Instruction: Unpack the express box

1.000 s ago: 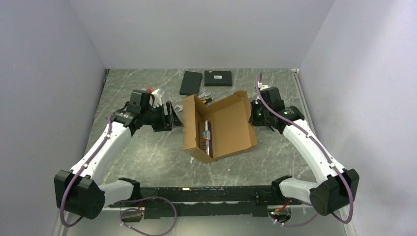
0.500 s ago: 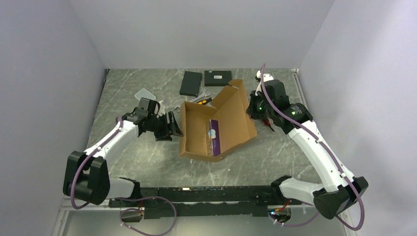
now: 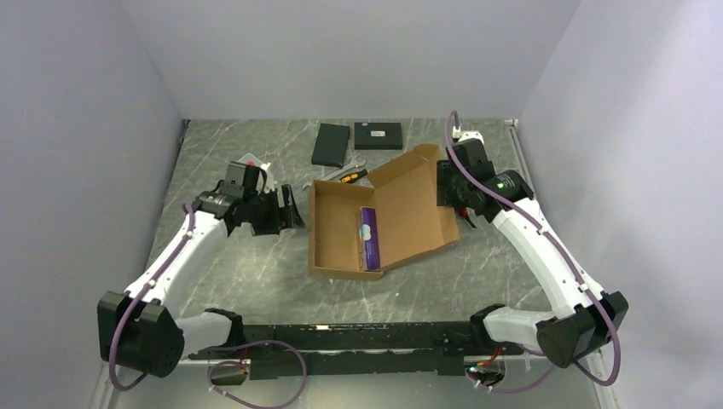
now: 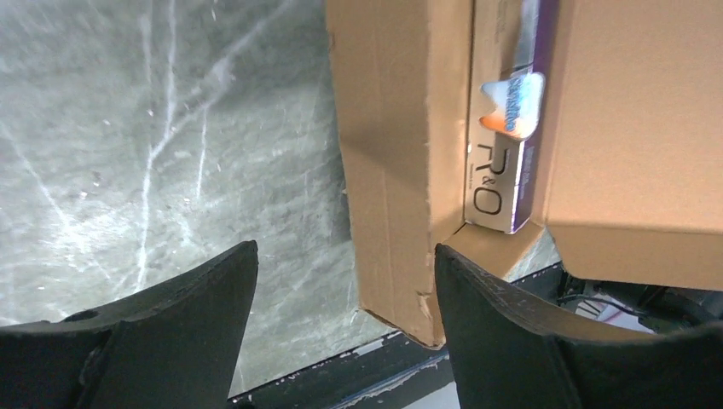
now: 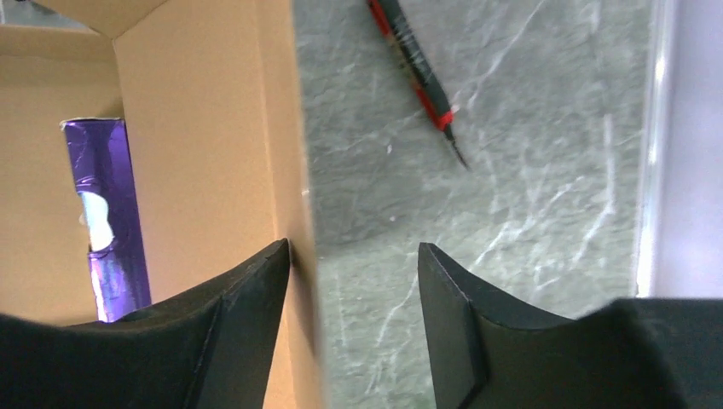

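Express box (image 3: pixel 337 234) lowered, left arm (image 3: pixel 183 247) outstretched alongside

Your top view: high, distant, looking down. Your wrist views: close, from opposite sides; all three share express box (image 4: pixel 401 153), purple carton (image 5: pixel 111 170).

The express box (image 3: pixel 337 232) was a flat, rectangular mailer of plain brown cardboard with no visible print. It lay open at mid-surface, tray flat on the grey marbled surface (image 3: pixel 256 273), one short end toward the near edge. The hinged lid stood thrown back along the tray's right long side, tilted up and to the right, plain inner face upward. The side walls were upright, and the near left corner showed slight scuffing in the left wrist view. A long purple carton (image 3: pixel 369 239) lay lengthwise inside, against the hinge side.
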Motion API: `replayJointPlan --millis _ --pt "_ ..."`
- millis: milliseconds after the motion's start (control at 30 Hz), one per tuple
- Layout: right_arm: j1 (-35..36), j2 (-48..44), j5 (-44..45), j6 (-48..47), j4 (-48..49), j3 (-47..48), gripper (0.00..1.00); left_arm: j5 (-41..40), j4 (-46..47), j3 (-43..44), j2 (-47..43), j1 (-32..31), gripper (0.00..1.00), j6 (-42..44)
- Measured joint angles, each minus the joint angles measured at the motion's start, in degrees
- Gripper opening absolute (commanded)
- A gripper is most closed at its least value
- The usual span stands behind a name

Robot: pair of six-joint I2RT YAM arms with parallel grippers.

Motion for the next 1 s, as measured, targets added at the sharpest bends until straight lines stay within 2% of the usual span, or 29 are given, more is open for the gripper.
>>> replayJointPlan --millis 167,367,600,667,767,867,1000 --pt "5.20 1.90 7.13 -0.24 -4.31 7.52 0.69 -1.90 -3.39 6.73 -2.84 0.11 0.87 3.26" --pt "15.34 5.99 11.52 0.85 -6.27 15.65 0.70 1.44 -3.50 13.07 -1.77 0.17 0.82 5.68" --pt "18.47 9.25 8.17 2.27 -5.01 14.88 0.70 11.54 2.38 10.38 6.38 0.22 0.74 3.43" --pt "18.47 9.01 6.88 2.82 -4.24 14.14 0.70 15.74 7.34 7.21 7.41 -0.04 0.76 -0.44" --pt "18.47 7.72 4.85 3.67 -2.29 11.89 0.69 15.76 11.39 6.32 11.02 -4.26 0.78 -5.49" --pt "18.47 5.79 4.22 4.33 -1.33 9.46 0.69 10.12 12.50 9.14 16.48 -11.52 0.76 -9.79" --pt "18.47 3.10 4.63 5.05 -0.57 6.21 0.69 2.97 13.14 11.32 21.73 -17.81 0.77 -15.82"
